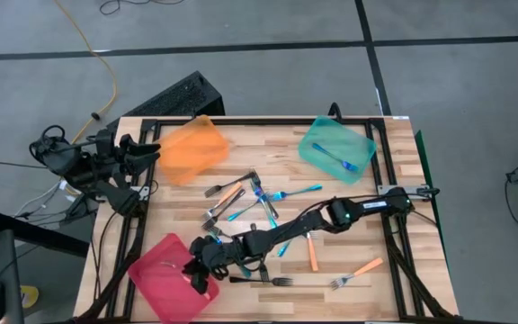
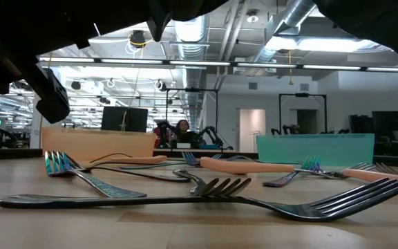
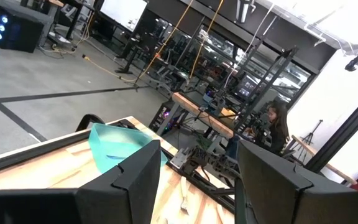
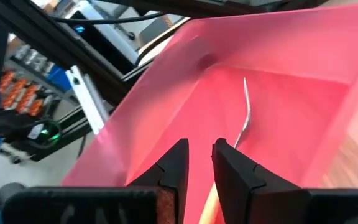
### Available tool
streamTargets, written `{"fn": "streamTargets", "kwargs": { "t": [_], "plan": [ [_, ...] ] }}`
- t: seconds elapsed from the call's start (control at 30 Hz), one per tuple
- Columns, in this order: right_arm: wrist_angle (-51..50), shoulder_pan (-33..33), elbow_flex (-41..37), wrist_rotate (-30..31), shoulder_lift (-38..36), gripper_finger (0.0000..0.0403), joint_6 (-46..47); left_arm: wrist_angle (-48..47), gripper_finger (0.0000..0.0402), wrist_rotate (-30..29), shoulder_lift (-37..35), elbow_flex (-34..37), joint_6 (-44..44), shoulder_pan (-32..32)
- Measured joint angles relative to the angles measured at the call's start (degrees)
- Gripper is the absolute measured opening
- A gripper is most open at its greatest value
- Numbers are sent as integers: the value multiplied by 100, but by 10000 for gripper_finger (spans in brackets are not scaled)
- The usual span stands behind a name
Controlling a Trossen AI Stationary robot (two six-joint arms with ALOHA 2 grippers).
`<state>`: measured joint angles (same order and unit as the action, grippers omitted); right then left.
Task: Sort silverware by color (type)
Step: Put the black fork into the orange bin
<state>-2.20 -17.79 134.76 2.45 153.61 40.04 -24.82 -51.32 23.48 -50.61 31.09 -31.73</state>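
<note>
1. We are working at a slatted wooden table [image 1: 367,234] on a grey floor, with an open lab of desks and monitors showing beyond it in the low view.
2. We are holding the right gripper [image 4: 197,163] over the pink tray [image 1: 156,274] at the table's near left corner, its fingers almost together with a narrow gap; a slim fork [image 4: 246,112] is lying on the tray floor just past the tips, and we cannot tell whether they are pinching its handle.
3. We are resting the left gripper [image 1: 142,153] off the table's far left edge, beside the orange tray [image 1: 192,148], fingers spread and empty.
4. Outward, the remaining silverware [image 1: 259,202] is lying mixed at mid-table: orange, blue and dark handles, several overlapping; one blue fork [image 1: 335,160] is sitting in the teal tray [image 1: 358,144].
5. We judge the risks to be these: the fingers clipping the pink tray's wall while lifting away and shoving it, or the long arm sweeping the forks below it out of place.
</note>
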Motion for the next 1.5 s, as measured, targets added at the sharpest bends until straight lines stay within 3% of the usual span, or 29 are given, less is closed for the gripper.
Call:
{"fn": "streamTargets", "kwargs": {
  "t": [0.23,0.57,0.9,1.07,1.23,1.5],
  "plan": [
    [-147,190,4,-386,-638,100,-562,26,197,-1,-1,0,2,2],
    [-2893,630,4,-336,-2340,100,-2141,28,197,-1,0,0,118,1],
    [-5663,793,6,851,-3607,100,-2669,26,197,-1,-1,2,101,2],
    [-7029,793,6,1181,-3752,104,-2719,-23,197,-1,-1,2,92,1],
    [-8181,793,-7,1314,-3559,137,-3092,-21,197,-1,-1,2,96,1],
    [-8757,989,-9,1557,-3284,197,-4135,-22,197,-2,1,2,103,1]
  ]
}}
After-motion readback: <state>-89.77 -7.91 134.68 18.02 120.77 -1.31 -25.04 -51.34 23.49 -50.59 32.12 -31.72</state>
